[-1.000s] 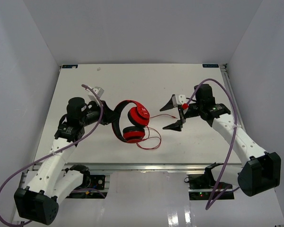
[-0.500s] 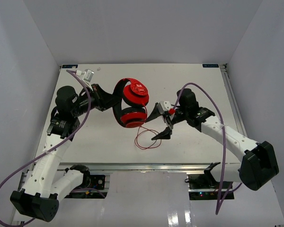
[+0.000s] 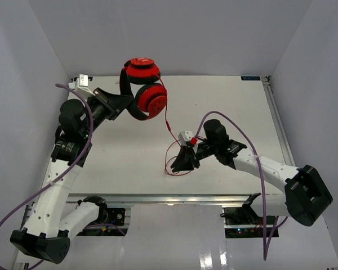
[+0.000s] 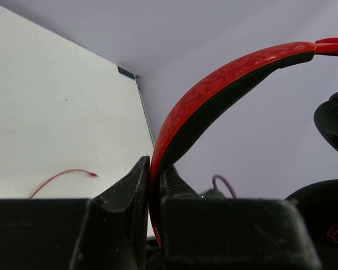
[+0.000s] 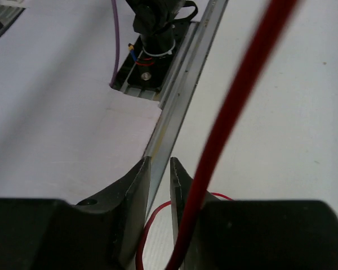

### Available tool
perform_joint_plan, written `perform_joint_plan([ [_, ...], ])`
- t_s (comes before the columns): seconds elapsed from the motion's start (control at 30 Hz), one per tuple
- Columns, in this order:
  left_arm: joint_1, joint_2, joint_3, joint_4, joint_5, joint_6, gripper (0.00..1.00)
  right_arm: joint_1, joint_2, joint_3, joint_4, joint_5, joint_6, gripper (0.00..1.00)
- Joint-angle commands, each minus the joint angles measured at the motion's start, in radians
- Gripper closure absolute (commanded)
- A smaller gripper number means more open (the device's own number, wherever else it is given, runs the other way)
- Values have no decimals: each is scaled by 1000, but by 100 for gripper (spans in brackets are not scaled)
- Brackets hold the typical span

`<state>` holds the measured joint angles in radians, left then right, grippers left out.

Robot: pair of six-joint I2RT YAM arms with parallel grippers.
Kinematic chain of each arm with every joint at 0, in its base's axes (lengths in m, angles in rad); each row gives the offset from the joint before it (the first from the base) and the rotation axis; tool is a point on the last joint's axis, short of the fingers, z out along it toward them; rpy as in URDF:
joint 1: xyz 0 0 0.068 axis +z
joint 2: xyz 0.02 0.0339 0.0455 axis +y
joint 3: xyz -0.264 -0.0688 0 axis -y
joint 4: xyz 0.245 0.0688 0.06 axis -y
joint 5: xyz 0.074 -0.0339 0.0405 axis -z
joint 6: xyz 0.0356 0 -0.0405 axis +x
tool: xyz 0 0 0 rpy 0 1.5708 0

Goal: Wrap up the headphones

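Two claws on this job, starting with the closest: my right claw (image 3: 182,164) sits low in the centre of the overhead frame, down over the loose loop of cord (image 3: 168,121) lying on the table (image 3: 231,101). Its jaws are nearly pressed together with a thin slot left. On the wrist view the cord runs slanting across the right-hand finger, and I honestly can't tell if it's pinched or only lying against it

Further back, upper left of the frame, my left claw (image 3: 119,101) is clamped tight on the headband (image 4: 225,73). It holds the headphones (image 3: 143,93) up in the air over the far edge of the table, cups stacked one over the other, cord hanging from them down toward my right claw

Doing this bit well, I reckon: get the cord properly seated between the pads before pulling. Then keep gentle tension while winding it round the band, and don't let the slack loop snag. Left grip shouldn't budge, or the whole thing swings

Compared to a second ago: the headphones were low over the middle of the table and are now way up and back. My right claw was spread wide out on the right of the frame, and it has since come down to the lower centre and closed most of the way
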<state>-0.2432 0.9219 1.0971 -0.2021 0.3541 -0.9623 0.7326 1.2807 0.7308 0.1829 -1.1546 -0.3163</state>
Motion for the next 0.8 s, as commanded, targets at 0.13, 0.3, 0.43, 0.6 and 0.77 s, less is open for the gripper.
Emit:
perform_joint_plan([
  [0.13,7,135,187,-161,-479,-55,100,14,-48,155,-232,423,-44,92],
  [0.3,-14,315,251,-220,-663,179,100,144,47,386,-646,1085,-292,92],
  [0.43,-94,439,251,-218,-852,363,100,192,23,378,-595,1616,-502,92],
  [0.6,-198,560,228,-207,-895,555,100,193,-46,384,-412,1810,-761,92],
  [0.77,-290,590,192,-141,-730,656,100,199,-24,475,-395,1702,-806,92],
])
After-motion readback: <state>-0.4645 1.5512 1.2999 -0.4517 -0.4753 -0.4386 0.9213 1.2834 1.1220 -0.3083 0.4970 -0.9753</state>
